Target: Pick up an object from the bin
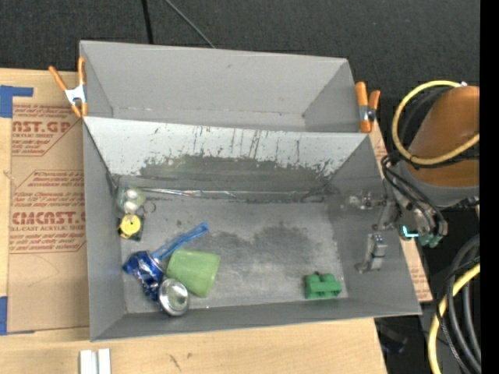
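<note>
My gripper (369, 232) hangs over the right side of the bin, close to the sloping right wall, open with nothing between its fingers. The nearest loose thing is a small green block (322, 285) on the bin floor near the front edge, below and left of the gripper and apart from it.
At the bin's front left lies a cluster: a light green cup (193, 271) on its side, a crushed blue can (144, 269) with a silver end (174, 297), and a blue stick (184, 239). A small yellow thing (129, 225) and a pale one (131, 200) sit by the left wall.
</note>
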Controlling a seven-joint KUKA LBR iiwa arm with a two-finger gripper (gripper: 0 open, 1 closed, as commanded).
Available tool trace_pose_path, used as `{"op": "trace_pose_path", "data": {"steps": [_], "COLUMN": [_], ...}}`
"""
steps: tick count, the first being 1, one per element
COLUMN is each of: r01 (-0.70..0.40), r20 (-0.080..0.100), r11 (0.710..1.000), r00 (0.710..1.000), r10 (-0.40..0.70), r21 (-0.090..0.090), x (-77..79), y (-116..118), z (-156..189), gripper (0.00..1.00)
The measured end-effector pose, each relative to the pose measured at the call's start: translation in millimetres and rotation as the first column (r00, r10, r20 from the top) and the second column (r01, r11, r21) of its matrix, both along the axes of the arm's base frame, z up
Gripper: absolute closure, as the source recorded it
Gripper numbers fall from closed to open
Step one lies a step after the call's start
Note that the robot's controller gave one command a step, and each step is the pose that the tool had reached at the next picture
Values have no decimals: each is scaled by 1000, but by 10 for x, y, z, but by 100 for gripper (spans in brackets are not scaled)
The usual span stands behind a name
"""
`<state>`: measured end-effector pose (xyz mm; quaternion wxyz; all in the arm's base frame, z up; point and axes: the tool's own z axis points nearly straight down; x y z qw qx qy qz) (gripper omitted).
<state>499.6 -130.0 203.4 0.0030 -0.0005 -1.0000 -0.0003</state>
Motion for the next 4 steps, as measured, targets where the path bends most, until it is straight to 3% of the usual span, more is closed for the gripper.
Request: {"op": "trace_pose_path", "data": {"steps": [1,2,3,4], "r01": [-427,-475,-472,-354], "r20": [3,21,4,16], "r11": [904,880,882,935], "r00": [904,879,882,935], "r10": [427,476,472,354], "r21": [2,-11,-1,-5], "x": [-56,-152,-200,123], "y": [17,230,226,573], "z": [-1152,-1301,-1310,100], "gripper": [0,0,100,100]}}
